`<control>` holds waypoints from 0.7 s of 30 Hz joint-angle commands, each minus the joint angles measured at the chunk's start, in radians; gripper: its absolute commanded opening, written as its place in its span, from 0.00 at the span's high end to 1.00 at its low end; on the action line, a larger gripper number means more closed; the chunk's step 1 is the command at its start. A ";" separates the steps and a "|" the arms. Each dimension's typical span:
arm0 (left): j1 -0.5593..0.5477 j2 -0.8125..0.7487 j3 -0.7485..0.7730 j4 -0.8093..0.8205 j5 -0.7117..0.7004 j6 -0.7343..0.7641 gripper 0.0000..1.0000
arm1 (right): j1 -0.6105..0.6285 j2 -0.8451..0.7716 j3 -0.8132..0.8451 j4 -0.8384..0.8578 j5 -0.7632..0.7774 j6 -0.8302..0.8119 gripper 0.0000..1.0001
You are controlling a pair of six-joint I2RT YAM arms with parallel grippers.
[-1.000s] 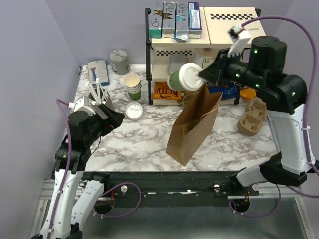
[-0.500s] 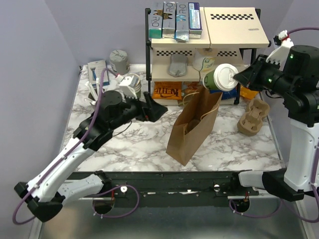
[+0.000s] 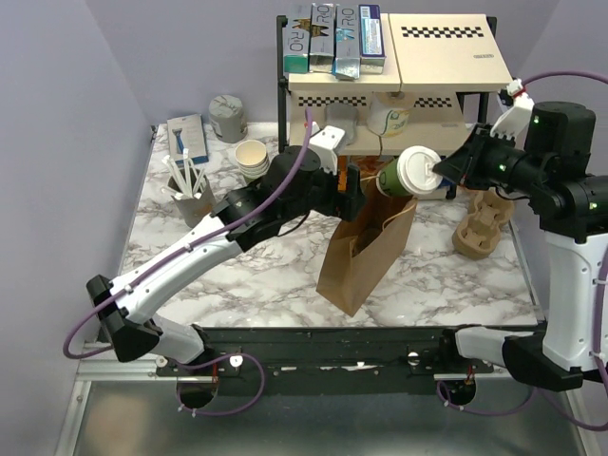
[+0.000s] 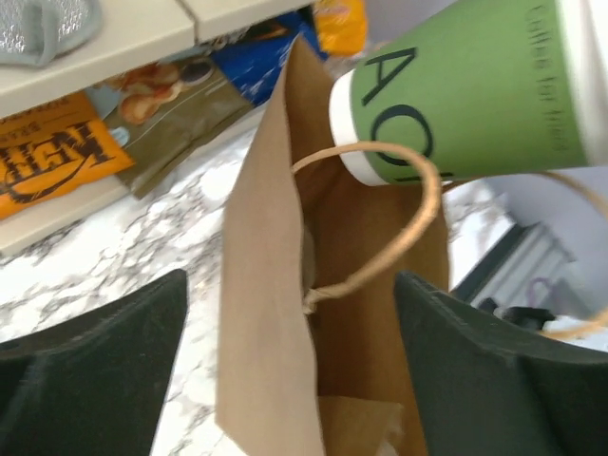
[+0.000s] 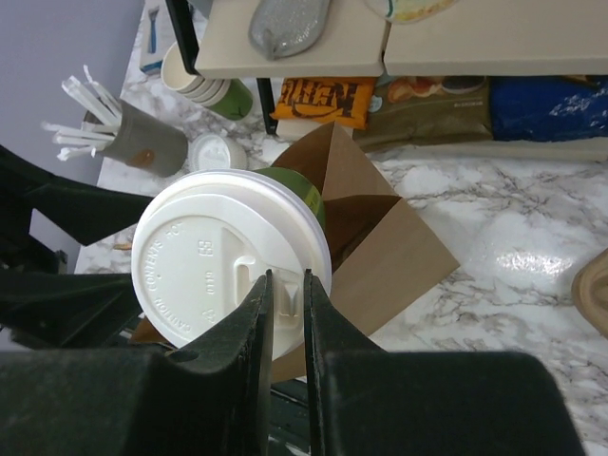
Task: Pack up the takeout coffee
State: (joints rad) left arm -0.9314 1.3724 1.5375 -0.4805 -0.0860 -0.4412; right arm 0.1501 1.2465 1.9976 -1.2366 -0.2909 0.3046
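The takeout coffee (image 3: 403,174) hangs tilted on its side just above the mouth of a brown paper bag (image 3: 365,245). Its green band (image 4: 461,90) and white lid (image 5: 219,267) both show. My right gripper (image 3: 442,172) is shut on the raised spout of the lid, fingers (image 5: 253,313) pinching it. My left gripper (image 3: 353,191) stands open at the bag's upper left rim. In the left wrist view its jaws straddle the bag's near wall (image 4: 271,313) and paper handle (image 4: 389,242) without touching them.
A shelf rack (image 3: 380,90) with boxes and snack packs stands behind the bag. A stack of lidless cups (image 3: 252,161), a grey cup of white sticks (image 3: 193,188) and a loose lid (image 5: 216,152) sit at the left. A cardboard cup carrier (image 3: 483,220) lies at the right.
My left arm has swung from the table's left side across to the bag's mouth, still open. The right gripper has carried the cup to the right and lower, over the bag.
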 commanded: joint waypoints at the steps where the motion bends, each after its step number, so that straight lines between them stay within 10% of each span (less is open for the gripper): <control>1: -0.009 0.045 0.036 -0.059 -0.078 0.052 0.21 | -0.004 -0.024 -0.052 -0.004 -0.074 -0.022 0.99; 5: -0.009 0.096 0.097 -0.113 -0.194 0.022 0.80 | -0.003 -0.053 -0.098 0.005 -0.094 -0.028 0.99; 9: -0.009 0.068 0.079 -0.100 -0.227 0.033 1.00 | -0.003 -0.071 -0.140 -0.011 -0.103 -0.048 0.99; 21: -0.049 -0.032 -0.053 0.088 -0.026 0.114 1.00 | 0.016 -0.052 -0.158 -0.035 -0.087 -0.091 0.99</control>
State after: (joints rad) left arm -0.9478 1.3758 1.4979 -0.4740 -0.1673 -0.3595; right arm 0.1528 1.1805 1.8343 -1.2411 -0.3779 0.2337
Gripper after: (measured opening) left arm 0.019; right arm 0.221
